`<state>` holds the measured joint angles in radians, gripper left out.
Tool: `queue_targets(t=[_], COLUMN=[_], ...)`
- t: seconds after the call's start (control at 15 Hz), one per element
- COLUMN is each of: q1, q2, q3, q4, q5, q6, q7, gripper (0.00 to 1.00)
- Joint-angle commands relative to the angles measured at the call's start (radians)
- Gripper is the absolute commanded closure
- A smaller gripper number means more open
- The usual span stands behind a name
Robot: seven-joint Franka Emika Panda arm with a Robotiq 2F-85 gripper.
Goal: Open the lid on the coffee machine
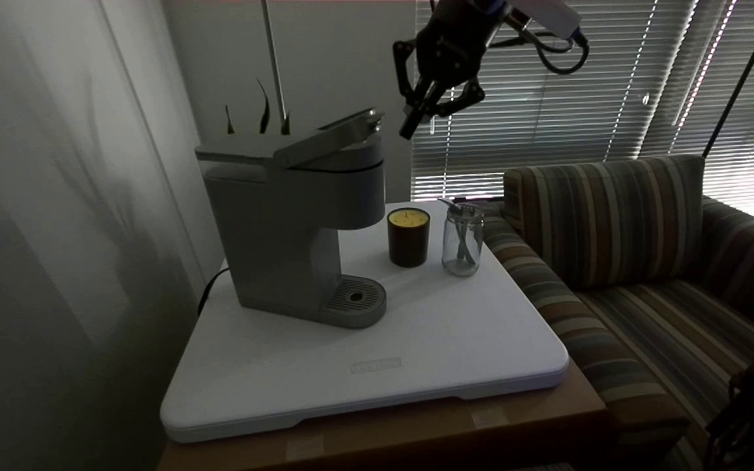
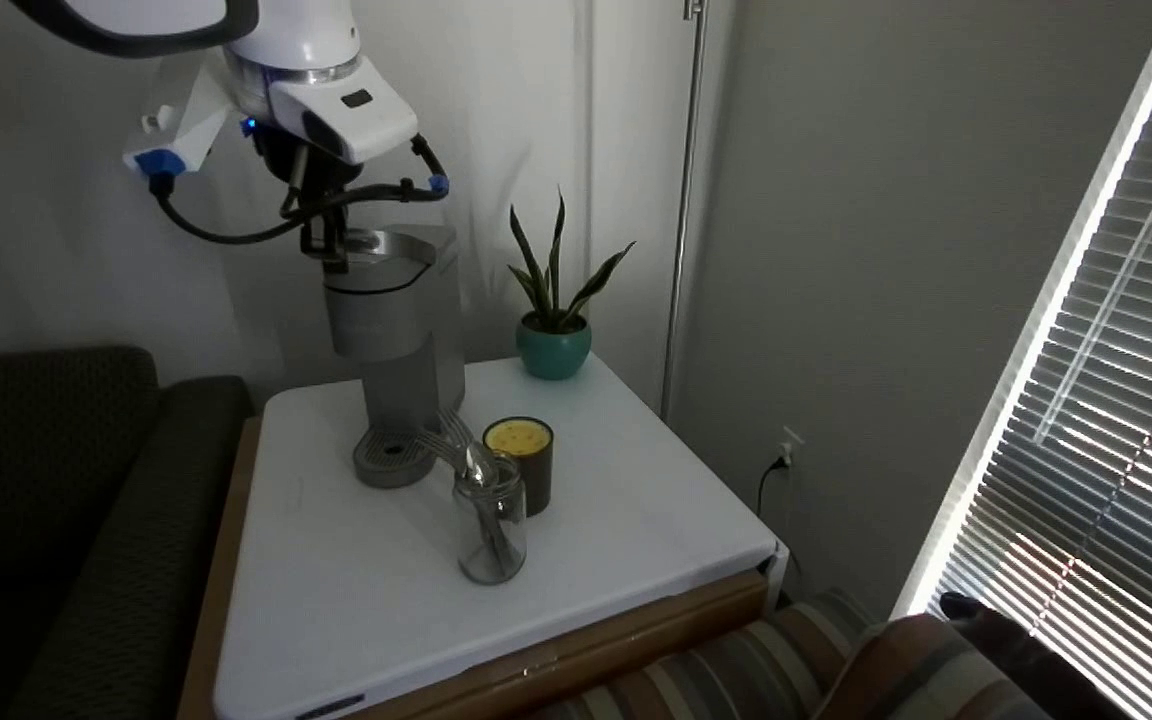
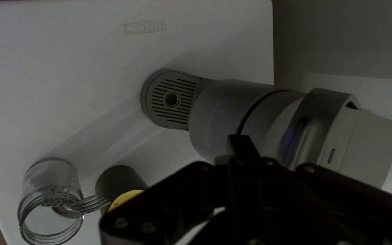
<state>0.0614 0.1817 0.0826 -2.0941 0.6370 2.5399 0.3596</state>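
The grey coffee machine (image 1: 285, 235) stands on a white tabletop in both exterior views (image 2: 401, 345). Its lid (image 1: 328, 139) slopes up toward the front, with a shiny handle band at the front end. The lid handle also shows in the wrist view (image 3: 313, 131). My gripper (image 1: 411, 125) is shut and empty, pointing down just in front of the lid's front end and apart from it in that view. In an exterior view the fingertips (image 2: 334, 258) overlap the head's edge beside the handle. In the wrist view the fingertips (image 3: 239, 144) are together before the head's dark seam; contact cannot be told.
A dark cup with a yellow candle (image 1: 408, 242) and a glass jar with forks (image 1: 462, 242) stand on the white tabletop (image 1: 455, 327) beside the machine. A potted plant (image 2: 553, 345) stands at the back. A striped sofa (image 1: 606, 229) adjoins the table.
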Motion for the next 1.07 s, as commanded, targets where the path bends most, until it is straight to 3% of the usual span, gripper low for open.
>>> queue_targets(t=[0.0,0.53,1.0], q1=[0.000,-0.005,-0.018], q2=[0.046,0.095,0.088], q3=[0.009,0.028,0.037], q4=[0.039,0.085,0.081], q5=[0.018,0.045,0.246], q6=[0.027,0.097,0.111], q7=[-0.050,-0.101,-0.219], gripper=[1.00,1.00,1.00])
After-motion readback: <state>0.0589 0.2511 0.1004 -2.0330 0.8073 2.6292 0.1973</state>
